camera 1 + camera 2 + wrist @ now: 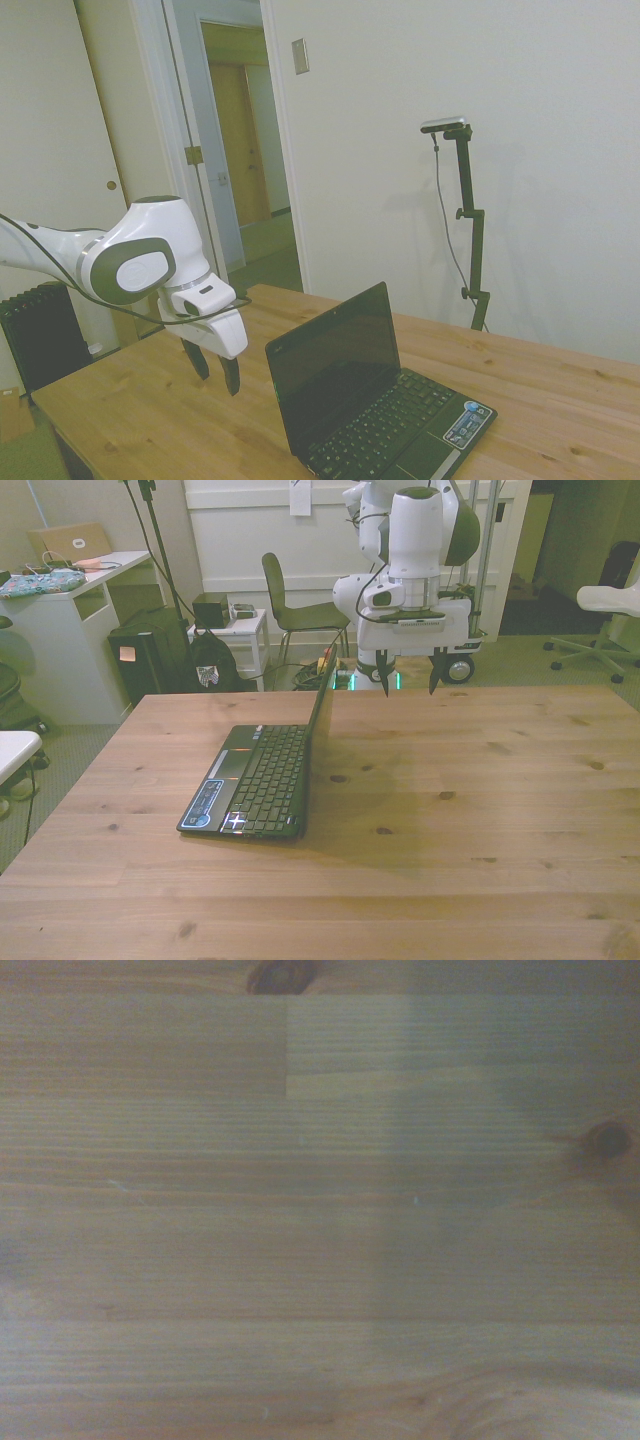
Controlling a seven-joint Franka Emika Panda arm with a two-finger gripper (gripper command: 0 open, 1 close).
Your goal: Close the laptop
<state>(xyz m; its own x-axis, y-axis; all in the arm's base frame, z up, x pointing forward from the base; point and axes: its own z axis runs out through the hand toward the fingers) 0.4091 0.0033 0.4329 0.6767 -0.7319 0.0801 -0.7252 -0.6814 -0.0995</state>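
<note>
The small black laptop [375, 405] [262, 778] stands open on the wooden table, its glossy dark screen upright and the blue-and-white sticker on the palm rest. My gripper [216, 372] [408, 680] hangs above the table behind the lid, apart from it, on the front view's right of the laptop. Its two dark fingers point down and are spread open with nothing between them. The wrist view holds only bare wood grain [320, 1220].
The wooden table [470, 820] stretches wide on the front view's right of the laptop. Beyond its far edge stand a chair [295, 610], a white desk [70, 590] and a black bag [210, 665].
</note>
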